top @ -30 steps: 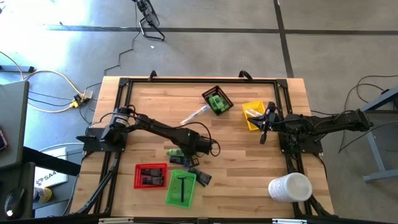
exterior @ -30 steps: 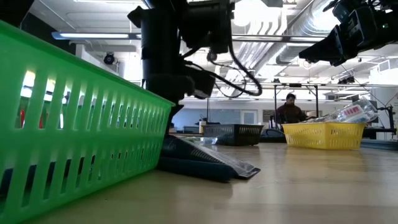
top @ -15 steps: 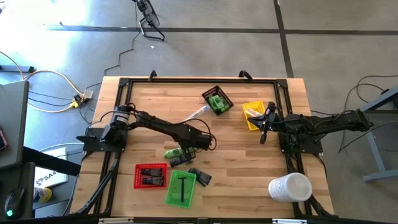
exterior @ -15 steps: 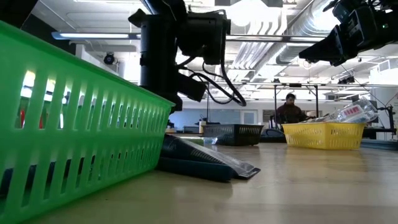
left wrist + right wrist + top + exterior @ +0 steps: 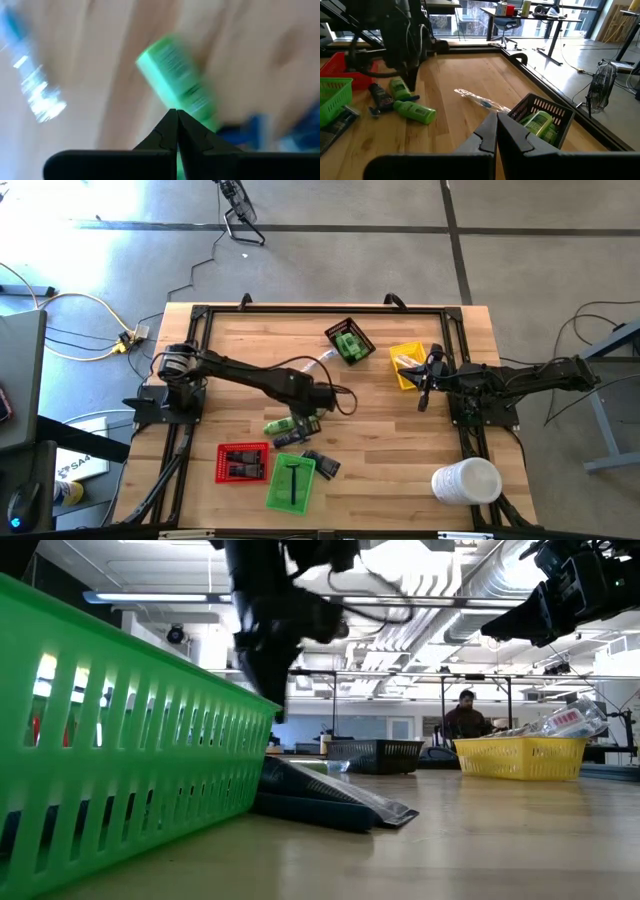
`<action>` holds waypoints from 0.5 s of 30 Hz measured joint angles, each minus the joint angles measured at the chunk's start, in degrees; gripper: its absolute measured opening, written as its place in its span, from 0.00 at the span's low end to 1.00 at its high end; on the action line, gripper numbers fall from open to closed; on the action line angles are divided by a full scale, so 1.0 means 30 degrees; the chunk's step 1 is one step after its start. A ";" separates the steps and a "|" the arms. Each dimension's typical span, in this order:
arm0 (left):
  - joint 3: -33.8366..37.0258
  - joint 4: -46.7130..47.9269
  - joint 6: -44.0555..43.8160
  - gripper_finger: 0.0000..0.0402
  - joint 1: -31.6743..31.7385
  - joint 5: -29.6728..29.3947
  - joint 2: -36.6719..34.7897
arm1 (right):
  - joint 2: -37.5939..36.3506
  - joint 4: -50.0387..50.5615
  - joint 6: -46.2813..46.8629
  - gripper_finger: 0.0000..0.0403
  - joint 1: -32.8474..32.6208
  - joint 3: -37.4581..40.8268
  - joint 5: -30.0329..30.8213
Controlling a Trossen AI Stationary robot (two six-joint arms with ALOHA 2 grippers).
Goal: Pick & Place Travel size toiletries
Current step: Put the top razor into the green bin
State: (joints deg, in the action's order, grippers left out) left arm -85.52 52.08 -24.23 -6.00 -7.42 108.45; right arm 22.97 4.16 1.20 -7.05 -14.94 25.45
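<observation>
The table [image 5: 400,430] carries four small trays: green [image 5: 290,483], red [image 5: 242,463], yellow [image 5: 407,365] and black [image 5: 350,342], plus a big white cylinder [image 5: 466,481] at its right near corner. The left gripper [image 5: 312,406] hangs mid-table, its jaws pressed together on nothing, just above a loose green bottle [image 5: 177,82] beside some dark packets [image 5: 318,462]. The right gripper [image 5: 424,395], equally closed and empty, waits by the yellow tray.

The bottle looks light, smooth and rounded, so it will likely roll or squirt out; taking it across its middle seems safest. The clear-wrapped stick [image 5: 479,100] is thin, flat and probably crinkly, hard to get under.

The right wrist view shows two green bottles lying side by side with a dark tube [image 5: 380,96], and more bottles inside the black tray; the low view hides these behind the green tray wall.
</observation>
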 joint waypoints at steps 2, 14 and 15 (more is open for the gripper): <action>0.0015 -0.1276 0.0255 0.00 0.0000 0.1112 -0.0060 | -0.0004 -0.0007 -0.0004 0.01 0.0000 0.0000 0.0000; 0.0022 -0.4345 -0.0473 0.00 -0.0007 0.2839 0.1672 | -0.0004 0.0007 -0.0004 0.01 0.0000 0.0000 -0.0007; 0.0022 -0.4307 -0.0519 0.00 -0.0013 0.2857 0.1881 | -0.0004 0.0022 -0.0004 0.01 -0.0007 0.0000 -0.0003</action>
State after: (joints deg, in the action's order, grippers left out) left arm -85.45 39.16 -25.79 -6.04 1.15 114.09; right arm 22.96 4.23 1.19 -7.07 -14.94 25.44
